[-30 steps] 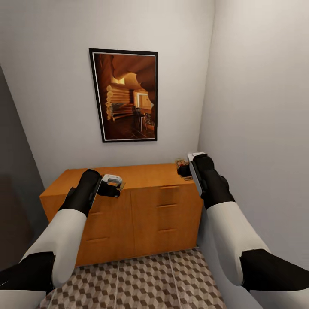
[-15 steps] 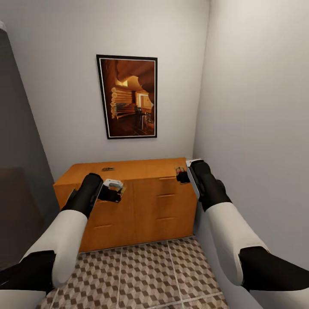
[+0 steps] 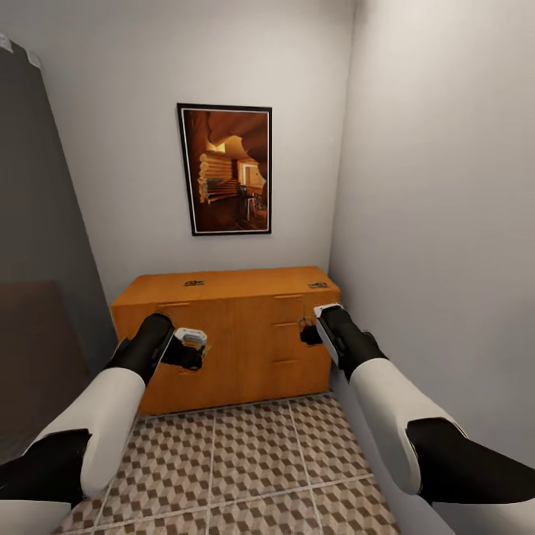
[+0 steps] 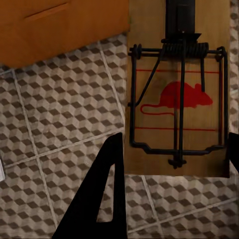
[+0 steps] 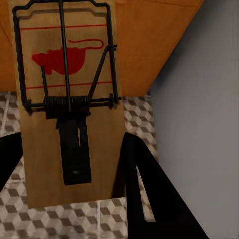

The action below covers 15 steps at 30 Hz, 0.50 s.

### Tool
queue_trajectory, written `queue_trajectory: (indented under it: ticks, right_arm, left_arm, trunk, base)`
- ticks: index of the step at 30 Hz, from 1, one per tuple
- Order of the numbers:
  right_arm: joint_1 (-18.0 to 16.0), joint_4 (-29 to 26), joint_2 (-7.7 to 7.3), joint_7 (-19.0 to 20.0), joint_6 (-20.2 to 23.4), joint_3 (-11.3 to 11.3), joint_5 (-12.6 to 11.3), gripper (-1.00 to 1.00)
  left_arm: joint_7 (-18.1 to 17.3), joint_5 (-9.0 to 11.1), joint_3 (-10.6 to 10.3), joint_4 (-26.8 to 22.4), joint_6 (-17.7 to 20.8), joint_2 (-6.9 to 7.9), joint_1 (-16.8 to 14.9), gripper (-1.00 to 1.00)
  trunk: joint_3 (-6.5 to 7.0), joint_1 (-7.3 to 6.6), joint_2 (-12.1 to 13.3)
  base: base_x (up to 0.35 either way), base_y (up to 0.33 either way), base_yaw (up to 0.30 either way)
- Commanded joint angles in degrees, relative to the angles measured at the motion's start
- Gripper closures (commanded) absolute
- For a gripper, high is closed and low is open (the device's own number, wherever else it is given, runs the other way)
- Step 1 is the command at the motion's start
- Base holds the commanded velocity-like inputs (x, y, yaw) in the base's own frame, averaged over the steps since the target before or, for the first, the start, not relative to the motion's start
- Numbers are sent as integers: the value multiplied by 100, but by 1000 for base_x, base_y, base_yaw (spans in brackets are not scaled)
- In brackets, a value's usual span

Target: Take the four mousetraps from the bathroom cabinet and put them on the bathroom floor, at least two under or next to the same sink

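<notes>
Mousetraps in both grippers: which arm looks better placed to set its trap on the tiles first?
Hard to separate. The left gripper and right gripper each hold a mousetrap at similar height before the cabinet. Slight edge to the left: open bathroom floor below it; the right hugs the wall.

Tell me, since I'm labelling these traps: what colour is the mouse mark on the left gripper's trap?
Red, on the mousetrap; clearest in the left wrist view.
</notes>
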Motion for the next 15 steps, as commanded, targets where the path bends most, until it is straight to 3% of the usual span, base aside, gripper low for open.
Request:
queue_trajectory:
  ticks: [1,4,6,7,9,11,13,15]
  right_arm:
    - [-4,40,0,-28,13,13,-6,100]
    - [-4,819,0,-23,-440,13,0,100]
    - [-4,1222,0,-22,-724,13,-2,100]
    - [-4,1639,0,-22,-968,13,-2,100]
    - [-4,2036,0,-22,-1160,13,-3,100]
    - [-4,2289,0,-19,-1271,11,-3,100]
    - [-4,2833,0,-15,-1538,7,-5,100]
    - [-8,3093,0,-17,-1751,6,-5,100]
  left_arm:
    - [-49,-61,35,49,12,-3,-4,100]
    - [-42,-30,71,525,-167,151,-4,100]
    - [-27,34,209,753,-422,231,-4,100]
    - [55,113,462,1008,-691,306,-4,100]
    - [234,183,772,1281,-926,363,-4,100]
    - [394,215,975,1465,-1076,390,-4,100]
    - [743,254,1305,1864,-1457,462,-4,100]
    - [909,271,1432,2150,-1721,533,-4,100]
  trunk:
    - [-7,-4,-5]
    - [-7,-4,-5]
    - [-7,-4,-5]
    - [-7,-4,-5]
    - [-7,-4,-5]
    - [-7,-4,-5]
    - [-7,-4,-5]
    - [-7,-4,-5]
  base:
    - [-345,0,0]
    - [-345,0,0]
    - [-345,0,0]
    - [-345,0,0]
    - [-345,0,0]
    - [-345,0,0]
    - [-345,0,0]
    - [-345,0,0]
